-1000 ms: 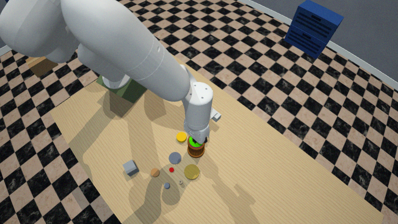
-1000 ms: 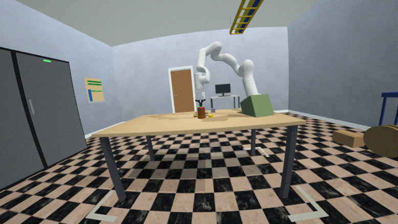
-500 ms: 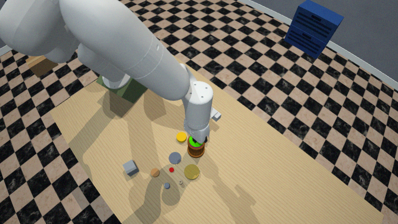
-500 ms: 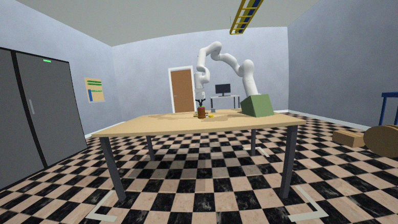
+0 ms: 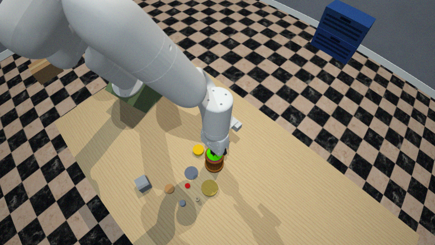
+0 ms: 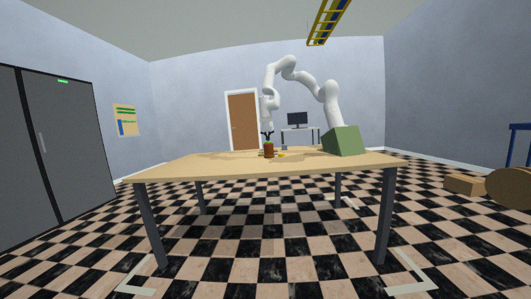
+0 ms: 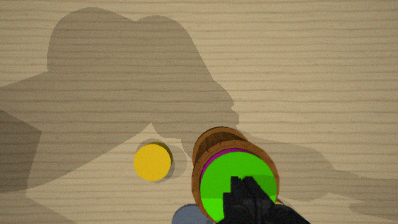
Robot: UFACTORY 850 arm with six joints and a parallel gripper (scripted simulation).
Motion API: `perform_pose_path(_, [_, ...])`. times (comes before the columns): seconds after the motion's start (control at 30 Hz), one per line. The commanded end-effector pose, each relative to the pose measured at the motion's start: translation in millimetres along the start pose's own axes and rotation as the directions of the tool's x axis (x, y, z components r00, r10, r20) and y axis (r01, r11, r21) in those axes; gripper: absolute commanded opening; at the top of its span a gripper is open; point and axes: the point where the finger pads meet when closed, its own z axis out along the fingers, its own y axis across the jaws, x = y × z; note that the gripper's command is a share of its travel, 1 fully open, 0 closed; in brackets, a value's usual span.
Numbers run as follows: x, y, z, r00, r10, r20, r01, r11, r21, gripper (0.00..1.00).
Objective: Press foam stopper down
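Observation:
A brown wooden jar [image 5: 214, 164] stands upright on the table. It also shows in the exterior view [image 6: 268, 150] and in the wrist view [image 7: 235, 172]. Its green foam stopper [image 5: 213, 156] fills the mouth, with a magenta band showing at its edge in the wrist view [image 7: 239, 185]. In the exterior view the stopper top [image 6: 268, 142] stands a little above the rim. My gripper [image 5: 220, 150] [image 7: 240, 195] is shut and empty, fingertips right over the stopper top. I cannot tell if they touch it.
A yellow disc [image 5: 198, 149] lies just beside the jar, seen in the wrist view too [image 7: 152, 162]. A grey disc [image 5: 190, 173], an olive disc [image 5: 209, 187], smaller discs and a grey cube [image 5: 142, 183] lie nearby. A green base block [image 6: 341, 140] holds the arm.

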Motion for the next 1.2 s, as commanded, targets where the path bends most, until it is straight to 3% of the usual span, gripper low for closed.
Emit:
perform_pose_path(0.0, [0.1, 0.9, -13.6, 1.000, 0.000, -0.001, 0.000, 1.000, -0.002, 0.00])
perform_pose_path(0.2, [0.1, 0.9, -24.6, 1.000, 0.000, -0.001, 0.000, 1.000, -0.002, 0.00])
perform_pose_path(1.17, [0.1, 1.0, -19.7, 1.000, 0.000, -0.001, 0.000, 1.000, -0.002, 0.00])
